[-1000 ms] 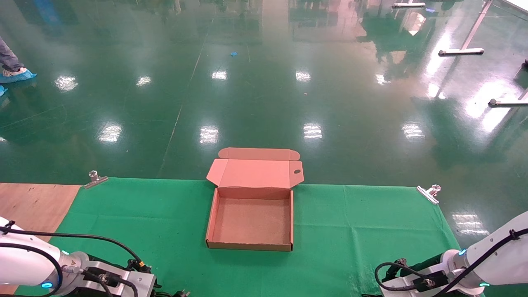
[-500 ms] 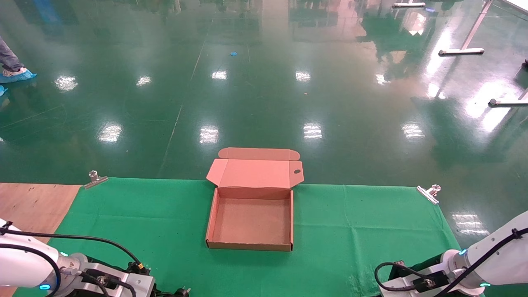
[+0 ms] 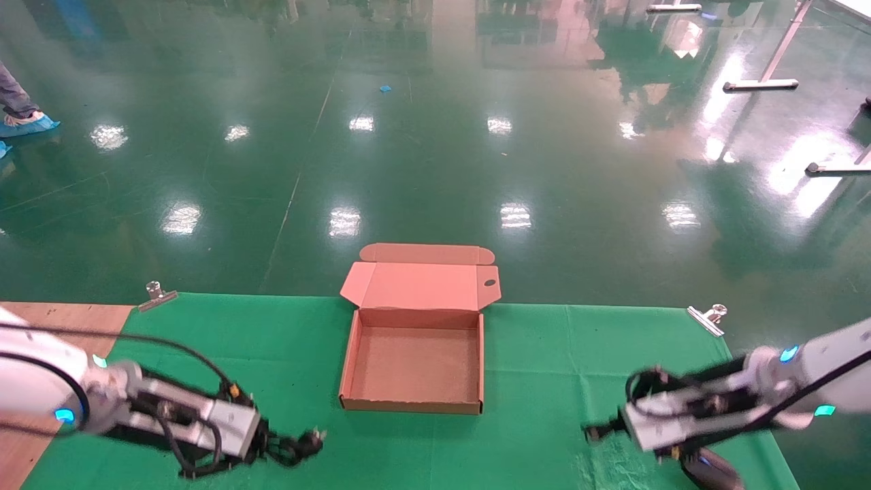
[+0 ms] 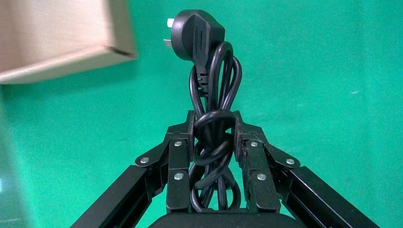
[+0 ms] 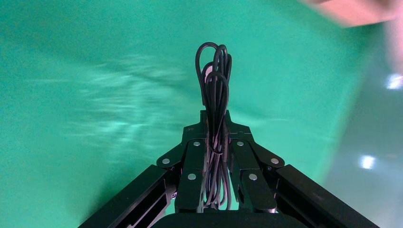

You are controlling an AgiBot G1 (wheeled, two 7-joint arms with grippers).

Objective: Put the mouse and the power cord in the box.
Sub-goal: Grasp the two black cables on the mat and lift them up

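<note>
The box (image 3: 410, 406) lies open on the green cloth at mid-table, its lid (image 3: 422, 286) folded back. My left gripper (image 3: 282, 450) hovers left of the box's front corner. It is shut on the coiled power cord (image 4: 215, 95), whose plug (image 4: 195, 33) sticks out past the fingertips near the box (image 4: 62, 42). My right gripper (image 3: 602, 430) is to the right of the box, shut on a bundle of thin black cable (image 5: 215, 80). The black mouse (image 3: 711, 471) hangs below that arm at the table's front edge.
The green cloth (image 3: 578, 354) is pinned by metal clips at the back left (image 3: 158, 296) and back right (image 3: 708, 318). Bare wood (image 3: 54, 327) shows at the left. Shiny green floor lies beyond the table's far edge.
Both arms have swung up from the front edge and inward toward the box, the left carrying the power cord and the right carrying the thin cable with the mouse.
</note>
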